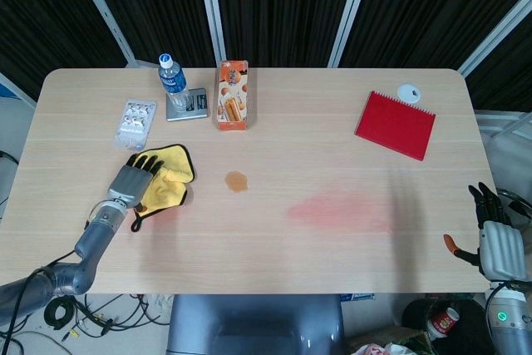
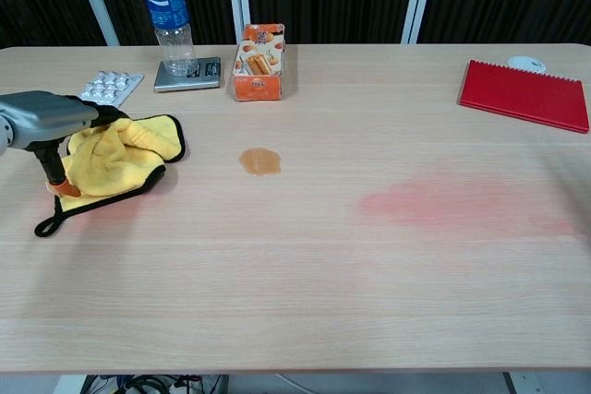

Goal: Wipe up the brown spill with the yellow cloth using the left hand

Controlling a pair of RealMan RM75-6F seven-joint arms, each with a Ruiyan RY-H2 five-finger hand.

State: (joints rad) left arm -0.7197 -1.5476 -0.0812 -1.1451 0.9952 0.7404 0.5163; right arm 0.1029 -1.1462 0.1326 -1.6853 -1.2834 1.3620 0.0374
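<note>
- While the left hand (image 1: 133, 181) lies flat on the yellow cloth (image 1: 170, 176), its dark fingers (image 1: 146, 162) are stretched out over the fabric and are not closed round it; it presses or rests on the cloth and holds nothing.
- From the chest view, that hand (image 2: 51, 122) covers the cloth's left part, and the yellow cloth (image 2: 115, 159) sits bunched with a black edging and a black loop trailing toward the near edge of the tabletop (image 2: 305, 292).
- The brown spill (image 1: 238, 180) is a small puddle on the bare wood, to the right of the cloth and apart from it; the cloth does not touch it.
- A faint pinkish stain (image 1: 337, 209) spreads on the wood further right of the spill.
- At the far side stand a water bottle (image 1: 173, 81) on a small grey scale (image 1: 189, 106), an orange snack box (image 1: 233, 95) just beside them, and a blister pack of pills (image 1: 135, 120) near the cloth's far edge.
- A red notebook (image 1: 396, 125) lies toward the far right, with a small white round object (image 1: 409, 92) just behind it.
- The right hand (image 1: 499, 234) hangs off the right edge of the tabletop, fingers apart and holding nothing.
</note>
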